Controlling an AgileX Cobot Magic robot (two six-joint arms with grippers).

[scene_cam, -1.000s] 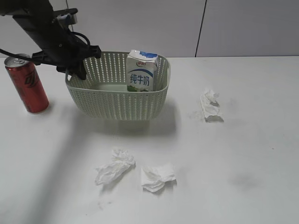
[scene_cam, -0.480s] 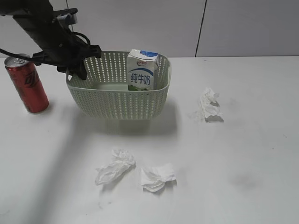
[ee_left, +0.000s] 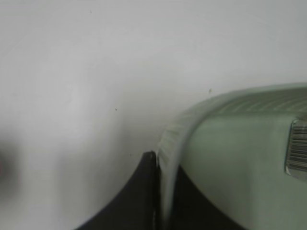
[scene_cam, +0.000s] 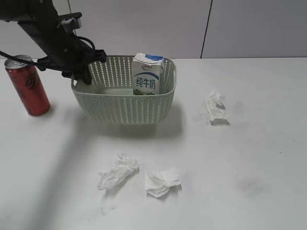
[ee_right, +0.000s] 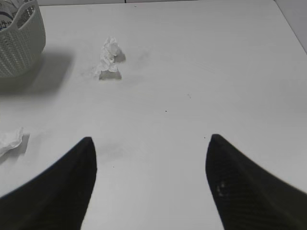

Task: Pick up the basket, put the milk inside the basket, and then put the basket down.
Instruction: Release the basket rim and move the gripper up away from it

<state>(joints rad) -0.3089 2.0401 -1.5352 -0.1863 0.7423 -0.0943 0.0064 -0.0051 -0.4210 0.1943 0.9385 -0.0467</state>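
We have the left gripper (scene_cam: 81, 72) closed on the left rim of the basket (scene_cam: 125, 103), with one dark finger (ee_left: 139, 201) outside the wall and the other inside, so the rim is pinched between them. The basket sits toward the rear left of the tabletop (scene_cam: 249, 143), and the milk (scene_cam: 146, 74) already stands upright inside it, against the right end. Whether the base rests on the table or hangs just above it, we cannot tell. The step in hand looks like setting the basket down, so we should lower it level and slowly, letting the whole base settle before we loosen the pinch, or the tall carton may tip. The red can (scene_cam: 28, 86) stands just left of our arm, so we draw back upward, not sideways. Our right gripper (ee_right: 151, 187) hangs wide open and empty over the bare right side
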